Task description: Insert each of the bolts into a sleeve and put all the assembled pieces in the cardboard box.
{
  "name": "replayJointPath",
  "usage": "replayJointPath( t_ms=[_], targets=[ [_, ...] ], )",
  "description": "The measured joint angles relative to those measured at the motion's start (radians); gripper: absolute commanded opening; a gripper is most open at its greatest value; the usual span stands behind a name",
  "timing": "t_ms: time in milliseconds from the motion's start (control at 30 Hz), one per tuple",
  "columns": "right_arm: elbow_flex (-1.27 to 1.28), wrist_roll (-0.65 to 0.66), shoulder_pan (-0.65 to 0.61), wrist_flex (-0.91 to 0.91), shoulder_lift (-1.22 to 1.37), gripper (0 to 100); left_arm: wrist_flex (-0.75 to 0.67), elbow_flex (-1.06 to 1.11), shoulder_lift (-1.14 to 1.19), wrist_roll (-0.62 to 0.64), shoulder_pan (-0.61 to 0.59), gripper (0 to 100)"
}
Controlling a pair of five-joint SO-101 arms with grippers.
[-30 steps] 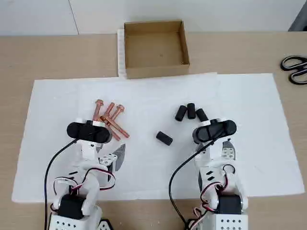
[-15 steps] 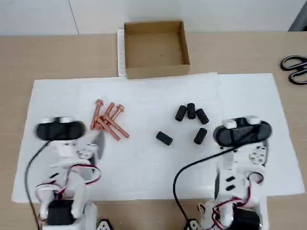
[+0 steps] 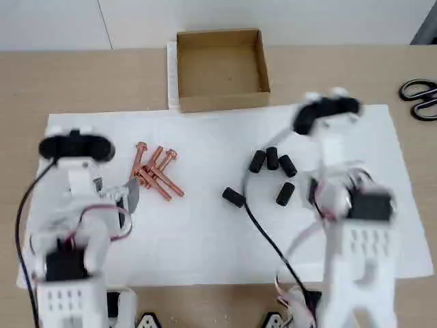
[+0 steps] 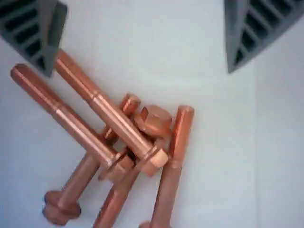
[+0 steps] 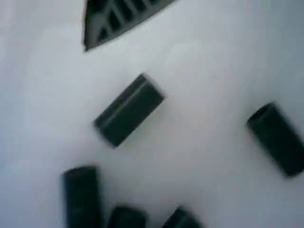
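Several copper bolts [image 3: 156, 171] lie in a loose pile on the white paper; in the left wrist view the bolts [image 4: 128, 142] cross each other. My left gripper [image 4: 140, 71] hovers beside them, open and holding nothing, one grey finger [image 4: 33, 33] above a bolt's shank end. In the high view the left gripper [image 3: 130, 195] sits just left of the pile. Several black sleeves [image 3: 272, 160] lie scattered right of centre. My right arm [image 3: 326, 113] stands raised above them. One of its fingers [image 5: 118, 19] shows over a sleeve [image 5: 128, 109], with nothing against its tip. The cardboard box [image 3: 220, 68] sits open at the back.
Scissors [image 3: 420, 96] lie at the far right on the wooden table. The white paper sheet [image 3: 205, 239] covers the work area, with bare room in front of the bolts and sleeves.
Both arms have risen and stretched forward from their low positions. The left one swung left, and is now just left of the bolts. The right one moved over the sleeves. Bolts and sleeves have not shifted.
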Motion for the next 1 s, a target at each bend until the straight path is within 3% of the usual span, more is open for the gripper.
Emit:
replayJointPath(
  t_ms=[167, 333, 467, 667, 1000],
  targets=[
    [-0.178, 0.000, -0.133, 0.101, 0.287, 22.4, 0.014, -0.112, 0.272, 0.000, 0.000, 23],
    [-0.207, 0.008, -0.258, 0.104, 0.404, 22.4, 0.015, -0.127, 0.293, 0.069, -0.034, 23],
    [-0.207, 0.075, -0.334, 0.100, 0.477, 22.4, 0.000, -0.127, 0.293, 0.084, -0.153, 23],
    [-0.213, 0.101, -0.359, 0.011, 0.615, 22.3, -0.003, -0.123, 0.293, 0.089, -0.315, 23],
    [-0.361, 0.127, -0.427, -0.018, 0.833, 22.3, -0.003, -0.092, 0.293, 0.086, -0.338, 23]
  ],
)
